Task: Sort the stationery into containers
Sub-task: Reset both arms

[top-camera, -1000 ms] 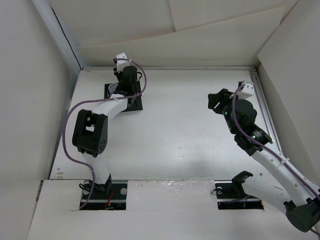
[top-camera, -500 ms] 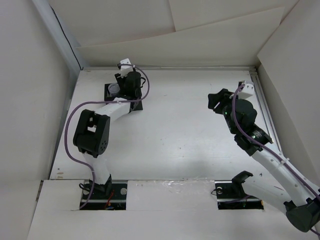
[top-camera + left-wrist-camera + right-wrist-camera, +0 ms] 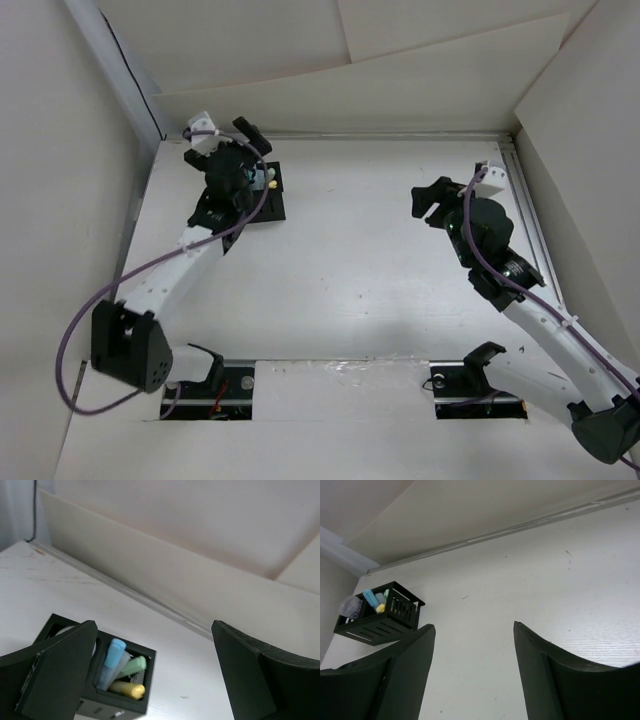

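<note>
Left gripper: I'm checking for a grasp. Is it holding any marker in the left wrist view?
No, the left gripper stands wide open with nothing between its jaws; the markers sit in the organizer.

The pictures are lit softly and evenly, and the white table [image 3: 350, 250] is rendered bright, without glare. Only a faint grey shadow is cast on it, well to the near right of the black organizer [image 3: 272, 205]. In the left wrist view the organizer is slightly blurred, while the left gripper [image 3: 154, 626] on either side of it is sharper-edged, its dark surfaces almost without detail.
</note>
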Robot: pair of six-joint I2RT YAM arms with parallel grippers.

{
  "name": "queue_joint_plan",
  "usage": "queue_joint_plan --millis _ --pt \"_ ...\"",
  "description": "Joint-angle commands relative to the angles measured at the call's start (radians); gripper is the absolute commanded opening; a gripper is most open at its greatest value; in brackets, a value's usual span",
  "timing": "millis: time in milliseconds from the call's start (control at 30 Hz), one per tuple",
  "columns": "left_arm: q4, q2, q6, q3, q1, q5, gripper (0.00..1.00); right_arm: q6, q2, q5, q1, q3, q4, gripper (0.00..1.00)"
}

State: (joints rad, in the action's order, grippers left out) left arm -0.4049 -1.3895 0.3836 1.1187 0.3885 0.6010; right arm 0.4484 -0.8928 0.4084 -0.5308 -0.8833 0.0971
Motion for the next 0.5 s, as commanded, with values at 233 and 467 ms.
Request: queue_joint_plan --millis 233,467 --pt "0.257 0.4 0.188 -0.235 -0.004 -0.113 0.99 -0.013 -0.09 -0.08 0.005 -0.051 -0.042 1.0" --pt "0.451 0.481 0.233 -0.244 -0.034 -0.153 0.99 -0.013 -0.1 -0.077 -0.005 -0.051 -0.042 1.0"
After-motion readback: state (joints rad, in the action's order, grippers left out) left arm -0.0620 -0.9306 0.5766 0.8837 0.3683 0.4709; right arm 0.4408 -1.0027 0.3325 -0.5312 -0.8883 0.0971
